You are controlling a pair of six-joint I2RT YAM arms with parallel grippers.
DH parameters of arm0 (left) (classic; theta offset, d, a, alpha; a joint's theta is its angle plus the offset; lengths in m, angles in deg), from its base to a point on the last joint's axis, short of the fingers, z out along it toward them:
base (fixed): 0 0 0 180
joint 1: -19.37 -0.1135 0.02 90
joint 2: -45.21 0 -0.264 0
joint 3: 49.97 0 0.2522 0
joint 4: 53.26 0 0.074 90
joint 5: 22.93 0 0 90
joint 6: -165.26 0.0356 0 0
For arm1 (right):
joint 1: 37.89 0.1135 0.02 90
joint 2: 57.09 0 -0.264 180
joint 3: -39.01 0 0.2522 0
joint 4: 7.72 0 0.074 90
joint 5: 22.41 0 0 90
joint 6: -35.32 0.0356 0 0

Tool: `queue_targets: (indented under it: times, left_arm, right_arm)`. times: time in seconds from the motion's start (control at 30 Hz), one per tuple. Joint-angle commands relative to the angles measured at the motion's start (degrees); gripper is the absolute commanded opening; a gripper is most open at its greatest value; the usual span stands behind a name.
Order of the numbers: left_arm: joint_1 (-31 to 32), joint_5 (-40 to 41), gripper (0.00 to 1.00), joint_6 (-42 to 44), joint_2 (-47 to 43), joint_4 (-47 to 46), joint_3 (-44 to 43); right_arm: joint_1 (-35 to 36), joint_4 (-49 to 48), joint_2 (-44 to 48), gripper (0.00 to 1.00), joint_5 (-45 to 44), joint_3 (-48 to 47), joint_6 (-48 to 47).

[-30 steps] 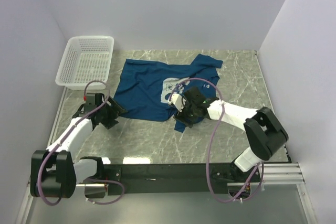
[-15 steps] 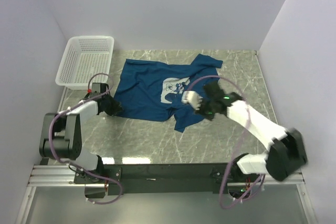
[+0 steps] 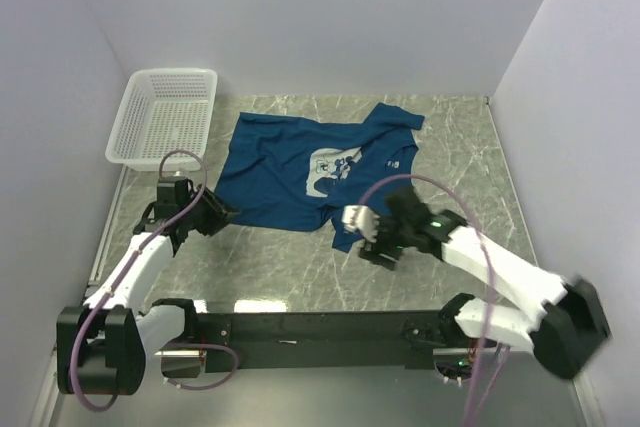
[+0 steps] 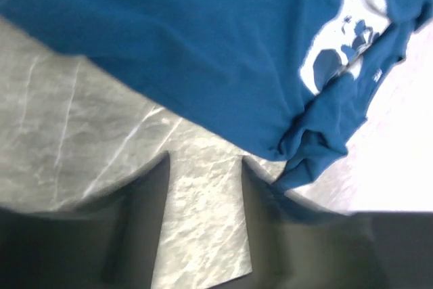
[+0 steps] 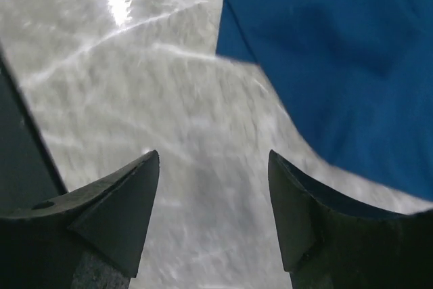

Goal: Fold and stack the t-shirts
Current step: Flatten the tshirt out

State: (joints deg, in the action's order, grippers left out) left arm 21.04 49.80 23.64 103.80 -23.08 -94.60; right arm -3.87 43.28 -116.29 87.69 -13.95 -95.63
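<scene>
No legible text; t-shirt point(image 3: 270, 172) chest print point(image 3: 330, 169) too small to read.

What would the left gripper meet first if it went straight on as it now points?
Probably the hem of the dark navy-blue cloth t-shirt, just beyond the left gripper; depth is unclear, so the grey marble tabletop might come first.

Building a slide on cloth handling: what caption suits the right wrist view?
Right tool, open and empty, above the grey marble table beside a corner of the dark blue cloth t-shirt.
</scene>
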Motion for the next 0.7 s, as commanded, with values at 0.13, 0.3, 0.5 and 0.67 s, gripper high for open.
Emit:
queue_targets:
  times: [0.13,0.3,0.5,0.67]
  left_arm:
    - [-1.06,3.56,0.81,1.08,2.84,-3.06,0.99]
    - [-1.50,5.32,0.79,1.25,13.73,-7.10,-1.38]
    - [-1.50,5.06,0.08,3.44,26.22,-9.39,-6.04]
    - [-1.50,0.95,0.01,5.30,21.60,-7.55,-5.17]
  right_arm:
    - [9.30,-20.96,-24.73,0.73,-15.17,-8.52,18.27]
    - [12.82,-23.18,-33.69,0.74,-19.39,-13.52,23.27]
    - [12.30,-17.38,-35.20,0.10,-16.24,-13.10,19.35]
    - [7.83,4.58,-18.45,0.00,-7.01,-6.88,-6.56]
